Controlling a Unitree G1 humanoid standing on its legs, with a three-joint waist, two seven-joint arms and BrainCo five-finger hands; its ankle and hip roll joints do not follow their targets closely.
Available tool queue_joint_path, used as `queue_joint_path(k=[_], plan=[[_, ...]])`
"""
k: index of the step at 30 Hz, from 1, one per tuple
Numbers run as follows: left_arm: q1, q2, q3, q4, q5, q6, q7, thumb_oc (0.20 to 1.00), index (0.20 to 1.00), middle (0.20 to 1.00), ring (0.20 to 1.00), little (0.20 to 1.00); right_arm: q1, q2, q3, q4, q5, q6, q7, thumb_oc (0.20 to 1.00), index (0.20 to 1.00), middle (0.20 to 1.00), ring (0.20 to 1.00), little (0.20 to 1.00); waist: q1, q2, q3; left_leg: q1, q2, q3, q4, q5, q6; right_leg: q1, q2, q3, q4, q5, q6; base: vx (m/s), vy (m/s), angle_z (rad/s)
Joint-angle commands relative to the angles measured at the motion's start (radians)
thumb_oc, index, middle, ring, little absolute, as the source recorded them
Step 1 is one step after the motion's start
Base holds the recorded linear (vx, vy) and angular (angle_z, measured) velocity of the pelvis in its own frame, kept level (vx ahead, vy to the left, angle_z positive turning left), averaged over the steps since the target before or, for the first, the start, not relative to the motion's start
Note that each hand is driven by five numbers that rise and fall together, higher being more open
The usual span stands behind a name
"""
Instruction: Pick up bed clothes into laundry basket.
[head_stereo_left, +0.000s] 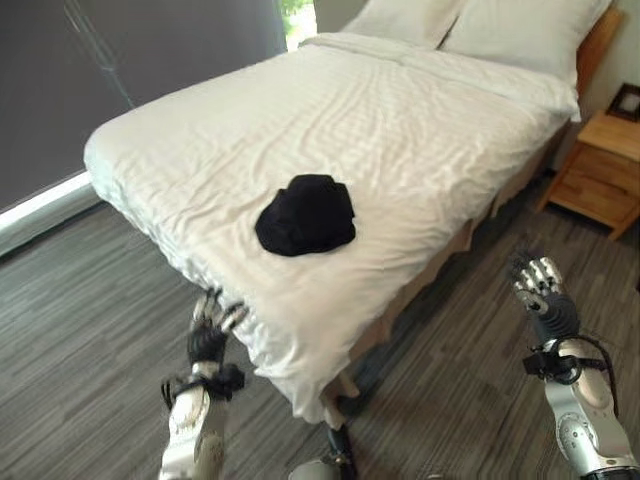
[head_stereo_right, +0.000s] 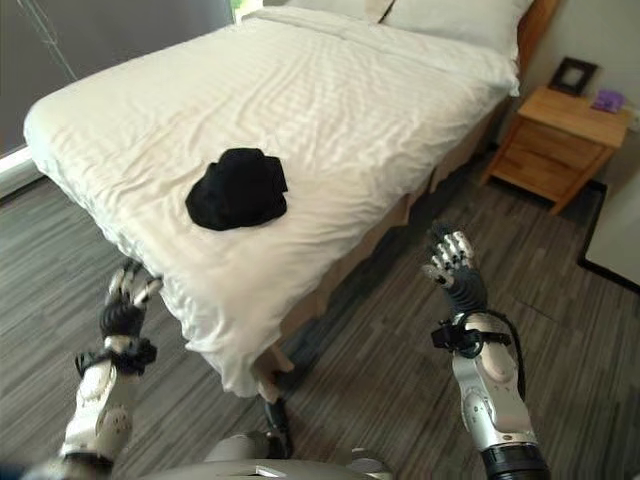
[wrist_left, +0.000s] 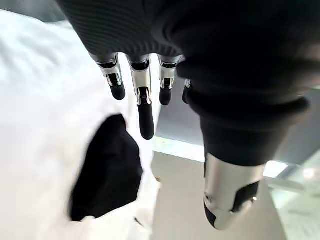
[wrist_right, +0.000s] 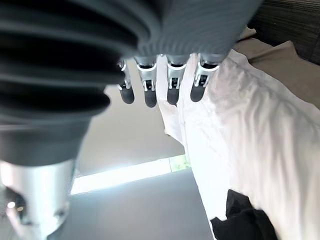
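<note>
clothes: crumpled black cloth bundle untouched on white-sheeted bed, near corner
left robot hand: spread, empty
right robot hand: spread, empty
progress: pickup not started

No readable text anywhere — no labels, numbers or signs that I can make out. The small framed item on the nightstand is too small to tell if it carries print — same for the purple thing beside it.
</note>
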Motion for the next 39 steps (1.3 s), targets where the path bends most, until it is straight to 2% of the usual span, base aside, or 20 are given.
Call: queue_joint_path(k=[1,2,4,5,7,9,10,11,13,14,15,16,18,19,20,21,22,26,31,39], plan=[[-0.049,0.061,0.048,-0.08,0.04,-0.074,0.039,1.0,1.0,1.0,1.0,1.0,-0.043,-0.066,-0.011,-0.055,-0.053,-0.045,0.017,1.0,1.0,1.0,1.0,1.0,-0.009,0.042,0.053,0.203,0.128,-0.098,-0.175,0.077,-0.196,-0.104,-0.045,0.104,0.022,0.467,0.0,0.15,0.207,-0.3],[-0.05,0.061,0.048,-0.079,0.04,-0.074,0.038,1.0,1.0,1.0,1.0,1.0,-0.044,-0.066,-0.011,-0.055,-0.054,-0.045,0.017,1.0,1.0,1.0,1.0,1.0,-0.005,0.044,0.052,0.2,0.131,-0.095,-0.176,0.079,-0.196,-0.11,-0.042,0.107,0.021,0.47,-0.001,0.12,0.164,-0.14],[-0.084,0.086,0.042,-0.091,0.066,-0.086,0.047,1.0,1.0,1.0,1.0,1.0,-0.028,-0.066,-0.018,-0.06,-0.066,-0.041,0.023,1.0,1.0,1.0,1.0,1.0,-0.031,0.05,0.068,0.229,0.121,-0.104,-0.192,0.063,-0.191,-0.174,-0.038,0.146,0.054,0.444,-0.006,0.14,0.062,0.36],[-0.098,0.1,0.043,-0.097,0.081,-0.091,0.053,1.0,1.0,1.0,1.0,1.0,-0.019,-0.062,-0.025,-0.059,-0.061,-0.043,0.021,1.0,1.0,1.0,1.0,1.0,-0.042,0.053,0.064,0.242,0.118,-0.105,-0.206,0.058,-0.199,-0.186,-0.051,0.15,-0.001,0.424,-0.013,0.2,-0.006,0.29],[-0.137,0.131,0.04,-0.134,0.119,-0.103,0.061,1.0,1.0,1.0,1.0,1.0,-0.008,-0.059,-0.047,-0.047,-0.044,-0.049,0.022,1.0,1.0,1.0,1.0,1.0,-0.055,0.052,0.053,0.252,0.111,-0.114,-0.229,0.052,-0.225,-0.169,-0.082,0.13,-0.229,0.397,-0.02,0.24,-0.099,-0.03],[-0.172,0.192,0.029,-0.153,0.214,-0.118,0.085,1.0,1.0,1.0,1.0,1.0,0.013,-0.064,-0.064,-0.031,-0.06,-0.059,0.03,1.0,1.0,1.0,1.0,1.0,-0.077,0.038,0.039,0.258,0.111,-0.133,-0.234,0.034,-0.242,-0.129,-0.058,0.148,-0.451,0.393,-0.016,0.2,-0.156,0.13],[-0.166,0.24,0.042,-0.177,0.292,-0.083,0.065,1.0,1.0,1.0,1.0,1.0,0.024,-0.064,-0.076,-0.023,-0.051,-0.037,0.045,1.0,1.0,1.0,1.0,1.0,-0.077,0.031,0.027,0.266,0.111,-0.134,-0.233,0.031,-0.246,-0.102,-0.053,0.177,-0.465,0.421,0.004,0.19,-0.142,0.35],[-0.179,0.274,0.054,-0.18,0.371,-0.069,0.093,1.0,1.0,1.0,1.0,1.0,0.043,-0.058,-0.083,-0.033,-0.03,-0.031,0.062,1.0,1.0,1.0,1.0,1.0,-0.069,0.025,0.01,0.271,0.116,-0.132,-0.232,0.026,-0.251,-0.09,-0.05,0.173,-0.489,0.407,0.0,0.18,-0.122,0.62],[-0.311,0.439,0.009,-0.112,0.586,-0.02,0.114,1.0,1.0,1.0,1.0,1.0,0.034,-0.087,-0.096,-0.031,-0.023,-0.033,0.085,1.0,1.0,1.0,1.0,1.0,-0.08,0.031,-0.015,0.276,0.124,-0.13,-0.251,0.041,-0.265,-0.051,-0.021,0.166,-0.556,0.414,-0.005,0.19,-0.116,0.53],[-0.323,0.441,0.0,-0.104,0.587,-0.021,0.116,1.0,1.0,1.0,1.0,1.0,0.034,-0.084,-0.099,-0.03,-0.023,-0.033,0.086,1.0,1.0,1.0,1.0,1.0,-0.078,0.03,-0.014,0.276,0.125,-0.133,-0.254,0.042,-0.265,-0.048,-0.02,0.162,-0.562,0.416,-0.006,0.16,-0.086,0.22],[-0.388,0.513,-0.029,-0.051,0.676,0.015,0.124,1.0,1.0,1.0,1.0,1.0,0.034,-0.106,-0.103,-0.025,-0.033,-0.026,0.095,1.0,1.0,1.0,1.0,1.0,-0.085,0.037,-0.022,0.281,0.129,-0.136,-0.265,0.048,-0.271,-0.028,-0.014,0.146,-0.576,0.41,-0.006,0.08,-0.061,0.09],[-0.445,0.539,-0.059,-0.015,0.714,0.029,0.138,1.0,1.0,1.0,1.0,1.0,0.033,-0.112,-0.105,-0.027,-0.038,-0.022,0.091,1.0,1.0,1.0,1.0,1.0,-0.089,0.04,-0.028,0.277,0.132,-0.139,-0.272,0.057,-0.274,-0.022,-0.008,0.141,-0.589,0.413,-0.008,0.11,-0.083,0.09],[-0.613,0.6,-0.185,0.117,0.79,0.085,0.126,1.0,1.0,1.0,1.0,1.0,0.023,-0.119,-0.101,-0.015,-0.016,-0.017,0.088,1.0,1.0,1.0,1.0,1.0,-0.098,0.05,-0.027,0.271,0.141,-0.145,-0.285,0.072,-0.282,-0.012,0.0,0.12,-0.612,0.419,-0.008,0.04,-0.059,0.14],[-0.621,0.6,-0.193,0.121,0.789,0.084,0.127,1.0,1.0,1.0,1.0,1.0,0.023,-0.117,-0.104,-0.015,-0.016,-0.017,0.088,1.0,1.0,1.0,1.0,1.0,-0.096,0.048,-0.026,0.271,0.141,-0.146,-0.285,0.072,-0.282,-0.011,0.0,0.119,-0.613,0.419,-0.008,0.03,-0.067,0.17],[-0.86,0.634,-0.375,0.345,0.941,0.195,0.12,1.0,1.0,1.0,1.0,1.0,0.025,-0.116,-0.07,-0.013,0.0,0.006,0.091,1.0,1.0,1.0,1.0,1.0,-0.111,0.06,-0.021,0.259,0.147,-0.152,-0.291,0.081,-0.287,-0.009,0.005,0.109,-0.629,0.426,-0.006,0.02,-0.049,0.12],[-0.886,0.63,-0.399,0.36,0.941,0.193,0.124,1.0,1.0,1.0,1.0,1.0,0.025,-0.109,-0.076,-0.013,0.0,0.006,0.091,1.0,1.0,1.0,1.0,1.0,-0.105,0.055,-0.019,0.257,0.147,-0.154,-0.29,0.081,-0.287,-0.009,0.005,0.107,-0.631,0.426,-0.006,0.02,-0.073,0.14],[-0.979,0.622,-0.474,0.451,1.015,0.216,0.106,1.0,1.0,1.0,1.0,1.0,0.034,-0.105,-0.058,-0.018,0.004,0.011,0.102,1.0,1.0,1.0,1.0,1.0,-0.114,0.059,-0.014,0.251,0.148,-0.155,-0.294,0.084,-0.289,-0.015,0.008,0.109,-0.634,0.43,-0.003,0.0,-0.027,0.13],[-1.051,0.591,-0.556,0.575,1.071,0.224,0.085,1.0,1.0,1.0,1.0,1.0,0.047,-0.09,-0.032,-0.022,0.014,0.013,0.115,1.0,1.0,1.0,1.0,1.0,-0.117,0.053,-0.01,0.239,0.151,-0.149,-0.299,0.088,-0.293,-0.027,0.009,0.109,-0.639,0.434,0.0,0.01,-0.014,0.01],[-1.084,0.509,-0.576,0.772,1.007,0.217,0.083,1.0,1.0,1.0,1.0,1.0,0.033,-0.083,0.009,-0.003,0.043,0.001,0.112,1.0,1.0,1.0,1.0,1.0,-0.13,0.047,-0.001,0.231,0.154,-0.136,-0.299,0.087,-0.295,-0.049,0.013,0.124,-0.641,0.444,0.002,0.0,-0.003,-0.03],[-1.084,0.389,-0.589,0.947,1.017,0.233,0.082,1.0,1.0,1.0,1.0,1.0,-0.01,-0.088,0.083,0.01,0.071,-0.006,0.103,1.0,1.0,1.0,1.0,1.0,-0.151,0.024,0.054,0.178,0.163,-0.107,-0.299,0.101,-0.301,-0.134,0.022,0.164,-0.641,0.476,0.006,-0.07,-0.004,-0.16]])
